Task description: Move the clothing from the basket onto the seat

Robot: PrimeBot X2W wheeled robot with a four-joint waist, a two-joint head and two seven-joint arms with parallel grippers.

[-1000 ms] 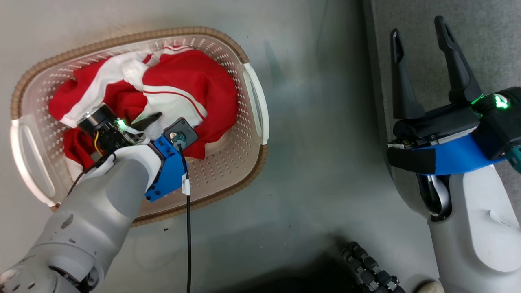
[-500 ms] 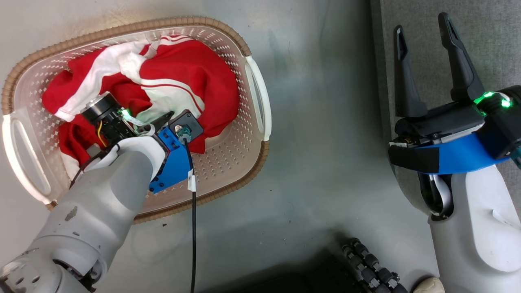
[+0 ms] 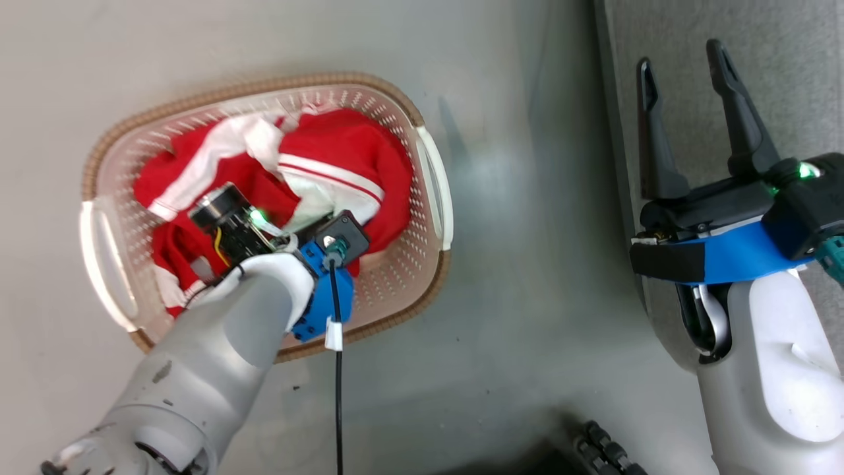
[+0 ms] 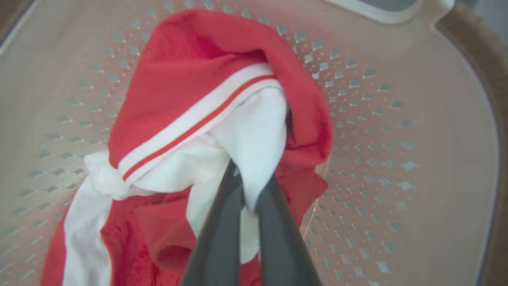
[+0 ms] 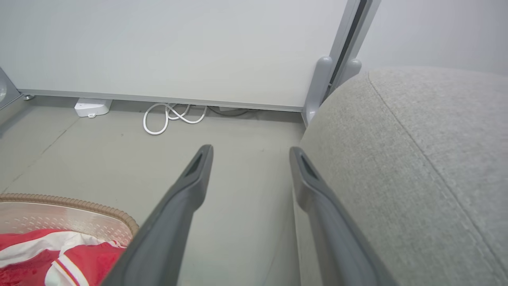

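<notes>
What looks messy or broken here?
Nothing looks broken. The clothing lies crumpled inside the basket, as laundry does; the left pincer pinches a white fold. None lies on the floor.

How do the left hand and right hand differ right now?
The left hand is shut, pinching white fabric of the clothing; the right hand is open and holds nothing. The left hand is down inside the basket; the right hand hangs by the seat. Both have two long dark fingers.
</notes>
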